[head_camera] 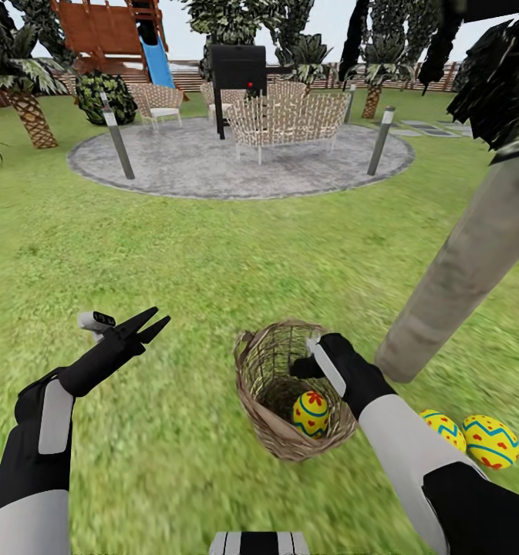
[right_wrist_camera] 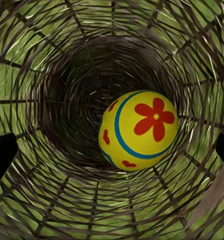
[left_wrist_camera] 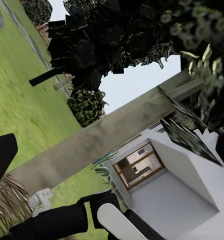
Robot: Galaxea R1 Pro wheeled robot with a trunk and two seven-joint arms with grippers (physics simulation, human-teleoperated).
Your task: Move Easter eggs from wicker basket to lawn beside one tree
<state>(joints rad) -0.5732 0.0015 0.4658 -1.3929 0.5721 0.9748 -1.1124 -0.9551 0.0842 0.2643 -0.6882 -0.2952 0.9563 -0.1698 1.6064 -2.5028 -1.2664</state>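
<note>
My left gripper (head_camera: 147,324) hangs over bare lawn (head_camera: 174,254) at the left of the head view, its two dark fingers spread in an open V and holding nothing. Well beyond it, on the far side of the grass, lies the grey round patio (head_camera: 213,166) with its short posts and a woven-backed bench (head_camera: 286,119), and a palm (head_camera: 28,108) stands at the far left. Toward the middle, the wicker basket (head_camera: 255,385) sits on the grass, tipped so its mouth faces up toward me, and one Easter egg (head_camera: 311,413), yellow with a red flower and blue bands, rests at the bottom of it. My right gripper (head_camera: 309,362) is at the basket's rim, reaching into the mouth; the right wrist view looks straight down the woven walls (right_wrist_camera: 52,65) at that same egg (right_wrist_camera: 137,130), with my dark fingertips (right_wrist_camera: 2,160) standing wide apart at either edge, nothing between them and neither touching the egg. Right of the basket rises the thick grey-beige tree trunk (head_camera: 467,270), its base just beside the basket, with dark leaves above. At the far right, two more Easter eggs (head_camera: 490,441) with blue zigzags lie side by side on the grass near the trunk's foot, partly hidden behind my right forearm. My left wrist view shows the same trunk (left_wrist_camera: 107,140), dark foliage and a white house (left_wrist_camera: 176,200) beyond.
</note>
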